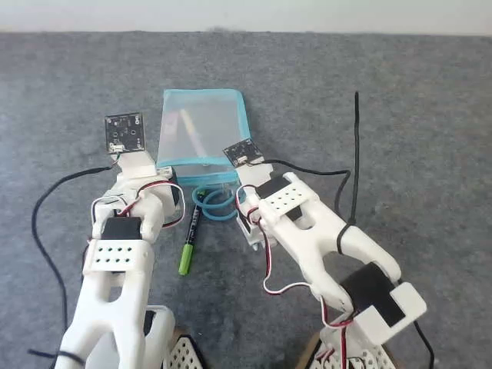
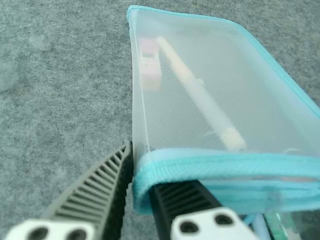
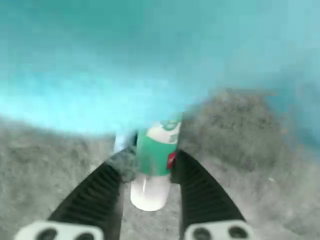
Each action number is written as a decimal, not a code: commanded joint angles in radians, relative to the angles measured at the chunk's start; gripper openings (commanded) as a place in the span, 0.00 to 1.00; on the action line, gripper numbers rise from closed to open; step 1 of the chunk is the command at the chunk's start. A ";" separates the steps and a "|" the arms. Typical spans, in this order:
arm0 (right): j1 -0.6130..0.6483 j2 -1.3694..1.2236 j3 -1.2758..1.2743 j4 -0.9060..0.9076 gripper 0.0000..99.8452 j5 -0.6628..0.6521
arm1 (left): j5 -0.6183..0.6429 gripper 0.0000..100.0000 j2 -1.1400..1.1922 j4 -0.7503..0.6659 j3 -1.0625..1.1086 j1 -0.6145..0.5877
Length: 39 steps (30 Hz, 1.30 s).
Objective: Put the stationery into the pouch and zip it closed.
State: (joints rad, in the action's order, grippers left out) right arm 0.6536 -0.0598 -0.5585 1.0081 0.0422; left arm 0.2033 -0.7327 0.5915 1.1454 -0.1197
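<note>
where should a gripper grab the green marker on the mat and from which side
Grip the marker at mid-barrel, coming straight down from above, jaws across its width. It lies flat on the grey mat, long and thin, green end pointing away from the pouch.

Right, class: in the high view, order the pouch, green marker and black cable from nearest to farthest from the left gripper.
1. pouch: corner in the left gripper.
2. green marker: lying nearby, toward the middle.
3. black cable: far off, right side.
</note>
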 commanded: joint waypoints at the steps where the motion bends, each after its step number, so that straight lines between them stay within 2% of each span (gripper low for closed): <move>1: -0.001 0.047 0.002 0.067 0.01 -0.192 | -0.009 0.01 -0.006 -0.025 -0.010 -0.002; 6: -0.007 0.240 0.002 0.240 0.01 -0.295 | -0.009 0.01 -0.006 -0.025 -0.010 0.000; 9: -0.051 0.400 0.003 0.323 0.01 -0.356 | -0.009 0.01 -0.003 -0.025 -0.010 0.000; 13: -0.111 0.567 0.084 0.455 0.01 -0.385 | -0.009 0.01 -0.002 -0.025 -0.010 0.000; 16: -0.104 0.593 0.209 0.564 0.01 -0.385 | -0.009 0.01 0.000 -0.025 -0.008 0.005; 20: -0.038 0.536 0.358 0.631 0.01 -0.382 | -0.009 0.01 0.000 -0.025 -0.008 0.003; 25: 0.038 0.332 0.516 0.633 0.01 -0.328 | -0.009 0.01 0.000 -0.025 -0.008 0.002; 32: 0.047 0.027 0.713 0.634 0.01 -0.290 | -0.009 0.01 0.000 -0.025 -0.008 0.002; 39: 0.050 -0.116 0.870 0.622 0.01 -0.282 | -0.011 0.01 -0.003 -0.031 0.012 0.040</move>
State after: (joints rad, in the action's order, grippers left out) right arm 0.6997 -0.1642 0.2133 1.6341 -0.2539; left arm 0.2033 -0.7327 0.5915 1.1454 -0.1181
